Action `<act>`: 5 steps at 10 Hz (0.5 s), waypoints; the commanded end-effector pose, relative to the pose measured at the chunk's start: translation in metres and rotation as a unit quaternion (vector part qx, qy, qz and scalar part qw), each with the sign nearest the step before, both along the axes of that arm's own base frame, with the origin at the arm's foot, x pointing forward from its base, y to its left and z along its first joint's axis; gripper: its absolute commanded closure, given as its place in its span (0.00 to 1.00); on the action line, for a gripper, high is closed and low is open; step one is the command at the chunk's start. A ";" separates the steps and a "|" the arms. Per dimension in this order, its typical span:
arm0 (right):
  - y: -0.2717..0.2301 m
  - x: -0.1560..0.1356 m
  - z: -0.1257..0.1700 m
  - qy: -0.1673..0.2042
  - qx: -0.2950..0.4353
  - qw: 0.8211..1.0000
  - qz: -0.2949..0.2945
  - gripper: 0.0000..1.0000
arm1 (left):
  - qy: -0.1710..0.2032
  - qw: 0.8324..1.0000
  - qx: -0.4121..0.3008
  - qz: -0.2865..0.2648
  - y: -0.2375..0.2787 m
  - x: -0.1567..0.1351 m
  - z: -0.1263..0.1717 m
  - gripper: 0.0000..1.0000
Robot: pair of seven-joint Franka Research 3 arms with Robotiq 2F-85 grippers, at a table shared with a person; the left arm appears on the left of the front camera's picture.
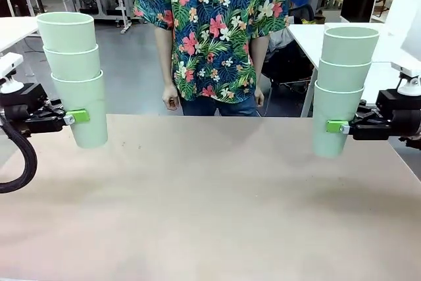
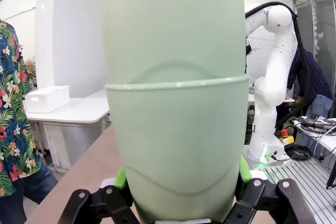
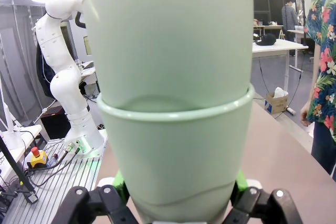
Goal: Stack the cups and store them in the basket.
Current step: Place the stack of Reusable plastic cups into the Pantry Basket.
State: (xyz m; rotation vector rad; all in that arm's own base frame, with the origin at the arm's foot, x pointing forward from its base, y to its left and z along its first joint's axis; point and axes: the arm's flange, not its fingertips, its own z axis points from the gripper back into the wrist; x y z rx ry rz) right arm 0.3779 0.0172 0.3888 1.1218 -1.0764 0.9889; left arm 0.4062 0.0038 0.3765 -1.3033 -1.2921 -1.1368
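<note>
The left claw (image 1: 84, 118) clamps the lowest cup of the left stack of cups (image 1: 74, 64), three high and upright over the worktop's (image 1: 210, 202) far left, while the right claw (image 1: 334, 126) likewise grips the right stack of cups (image 1: 343, 77) at the far right.

The left gripper (image 1: 84, 117) clamps an upright stack of three cups (image 1: 74, 64). The right gripper (image 1: 331, 126) holds a matching stack (image 1: 345, 77).
</note>
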 end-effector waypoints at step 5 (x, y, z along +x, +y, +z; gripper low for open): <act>0.000 0.000 0.003 -0.004 -0.001 1.000 0.000 0.13 | -0.005 1.000 -0.002 -0.001 -0.001 -0.001 0.005 0.14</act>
